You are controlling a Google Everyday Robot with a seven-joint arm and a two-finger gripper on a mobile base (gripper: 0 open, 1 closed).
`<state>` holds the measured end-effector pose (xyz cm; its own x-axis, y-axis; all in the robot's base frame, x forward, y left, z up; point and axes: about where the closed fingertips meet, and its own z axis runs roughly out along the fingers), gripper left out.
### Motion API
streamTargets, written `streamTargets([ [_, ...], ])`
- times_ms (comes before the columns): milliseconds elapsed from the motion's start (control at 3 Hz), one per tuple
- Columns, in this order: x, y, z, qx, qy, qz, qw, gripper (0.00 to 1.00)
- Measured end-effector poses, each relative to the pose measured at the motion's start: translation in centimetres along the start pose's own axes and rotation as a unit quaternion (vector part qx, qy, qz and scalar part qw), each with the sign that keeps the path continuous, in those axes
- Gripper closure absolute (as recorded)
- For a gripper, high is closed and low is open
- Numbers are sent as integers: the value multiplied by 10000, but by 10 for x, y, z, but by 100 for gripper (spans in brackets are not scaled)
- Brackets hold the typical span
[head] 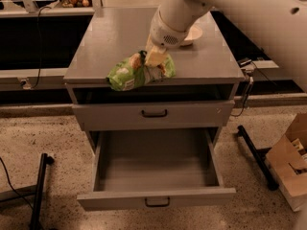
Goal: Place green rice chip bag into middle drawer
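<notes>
- The pincer was clamped on the green rice chip bag, which hung at the bench's 6 o'clock edge.
- The middle drawer stood open, at 6 o'clock from the bag.
- Risk: the bag's free 9 o'clock end could snag the upper drawer front during descent.
- Risk: the crinkly film could slip, dropping the bag short of the drawer.

1. The arm is white and thick. It enters from the upper right and slopes down to the left.
2. The wrist is a rounded white housing and points downward.
3. The gripper sits below the wrist, over the front edge of the cabinet top.
4. Its pale fingers are closed on the bag.
</notes>
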<state>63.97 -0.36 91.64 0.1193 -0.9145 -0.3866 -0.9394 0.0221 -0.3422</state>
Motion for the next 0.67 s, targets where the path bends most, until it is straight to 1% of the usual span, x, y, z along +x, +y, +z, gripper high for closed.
streamTargets([
  [333,3,35,20,46,142,627,9979,100],
  [667,41,83,60,-49,287,1198,9924,100],
])
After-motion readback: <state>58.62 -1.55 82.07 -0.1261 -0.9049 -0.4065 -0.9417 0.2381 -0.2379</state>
